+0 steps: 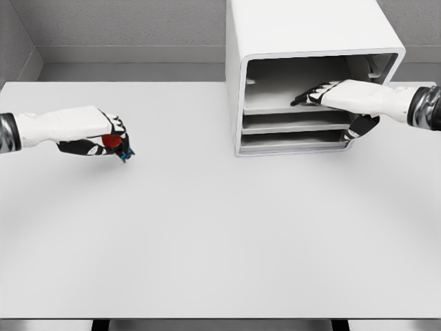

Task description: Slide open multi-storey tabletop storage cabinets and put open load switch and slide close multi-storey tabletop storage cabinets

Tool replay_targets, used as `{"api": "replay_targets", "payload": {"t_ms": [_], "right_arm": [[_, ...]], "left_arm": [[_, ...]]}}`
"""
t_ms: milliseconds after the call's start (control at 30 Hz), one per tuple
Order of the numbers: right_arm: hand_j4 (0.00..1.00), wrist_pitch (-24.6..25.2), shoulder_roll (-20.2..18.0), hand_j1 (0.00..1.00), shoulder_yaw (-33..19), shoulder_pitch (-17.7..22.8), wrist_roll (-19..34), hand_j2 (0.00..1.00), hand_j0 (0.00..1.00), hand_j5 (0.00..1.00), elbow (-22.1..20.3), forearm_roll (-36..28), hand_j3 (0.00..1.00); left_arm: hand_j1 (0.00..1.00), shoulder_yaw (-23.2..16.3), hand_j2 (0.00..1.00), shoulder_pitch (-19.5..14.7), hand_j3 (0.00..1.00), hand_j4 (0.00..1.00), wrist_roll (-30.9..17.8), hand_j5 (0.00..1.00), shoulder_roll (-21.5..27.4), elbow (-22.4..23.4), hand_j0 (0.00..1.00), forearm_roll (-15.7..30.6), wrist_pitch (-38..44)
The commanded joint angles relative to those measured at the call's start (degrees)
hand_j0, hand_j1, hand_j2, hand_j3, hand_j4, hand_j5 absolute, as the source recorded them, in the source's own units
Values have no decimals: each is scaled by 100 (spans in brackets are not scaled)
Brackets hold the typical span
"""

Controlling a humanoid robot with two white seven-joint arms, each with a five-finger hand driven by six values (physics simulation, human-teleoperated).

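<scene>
Our left hand (103,135) is curled around the switch (116,145), held over the worktop (220,234), well apart from the cabinet (310,76). Right hand (344,96), fingers extended and empty, reaches into the top shelf. Switch looks small, light, rigid; we'd keep pinching its body.

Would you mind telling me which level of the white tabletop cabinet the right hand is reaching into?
The top level: the right hand lies extended inside it, above the two narrower slots of the white tabletop cabinet.
</scene>
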Motion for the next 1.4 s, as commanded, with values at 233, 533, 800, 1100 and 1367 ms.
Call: {"api": "replay_targets", "payload": {"t_ms": [233,533,800,1100,1367], "right_arm": [[100,-362,-235,100,90,79,16,100,100,100,-407,-105,100],[100,-687,-649,100,72,167,-11,100,100,100,-882,-105,100],[100,-1603,-1027,100,72,343,-19,100,100,100,-970,-114,100],[100,-1603,-1466,100,-121,431,-98,100,100,100,-970,-351,100],[100,-1603,-1431,100,-139,422,-37,100,100,100,-996,-466,100]], "left_arm": [[45,29,45,-18,45,45,3,45,451,-1089,45,677,18],[45,205,45,-114,45,45,3,45,451,-1573,45,756,18],[45,196,45,-395,45,45,3,45,354,-1801,45,897,18],[45,178,45,-659,45,45,3,45,56,-1880,45,1037,18],[45,152,45,-791,45,45,3,45,-278,-1880,45,1029,18]]}}
